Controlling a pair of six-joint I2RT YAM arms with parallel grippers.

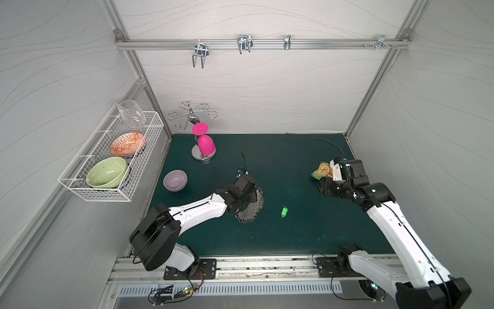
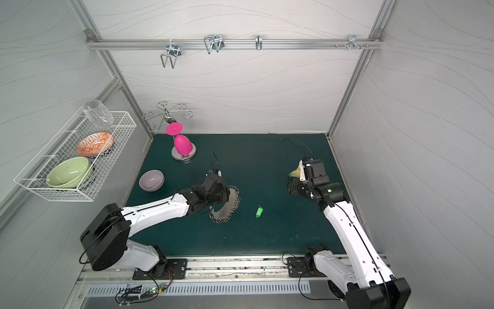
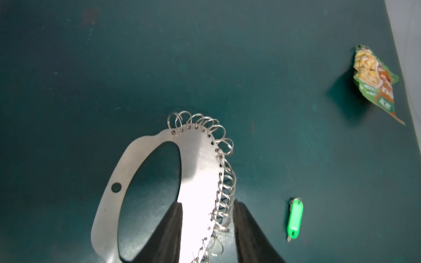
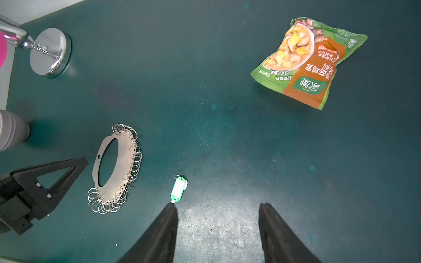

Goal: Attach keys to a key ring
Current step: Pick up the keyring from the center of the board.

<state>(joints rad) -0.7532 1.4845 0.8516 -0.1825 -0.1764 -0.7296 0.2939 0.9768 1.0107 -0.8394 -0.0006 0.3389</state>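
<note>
- Progress: nothing was attached. The green key tag [image 4: 179, 188] lay loose on the mat [image 4: 227, 136], its small loop clear of every wire ring on the key ring [image 3: 196, 164].
- Left gripper [image 3: 207, 202]: half spread over the flat key ring's ringed band, with both fingers hovering above it. There was no contact.
- Right gripper [image 4: 217, 205]: spread and empty, with the key tag well away from its fingertips.
- Remaining, by judgement: steady the key ring, lift the tag, thread its loop onto a ring.
- Containers: the wire basket [image 1: 139, 171], well away from the left gripper, held a green bowl [image 1: 107, 172], an orange bowl [image 1: 127, 144] and a clear glass [image 1: 131, 113]. The purple bowl [image 1: 175, 180], nearer that gripper, looked empty.
</note>
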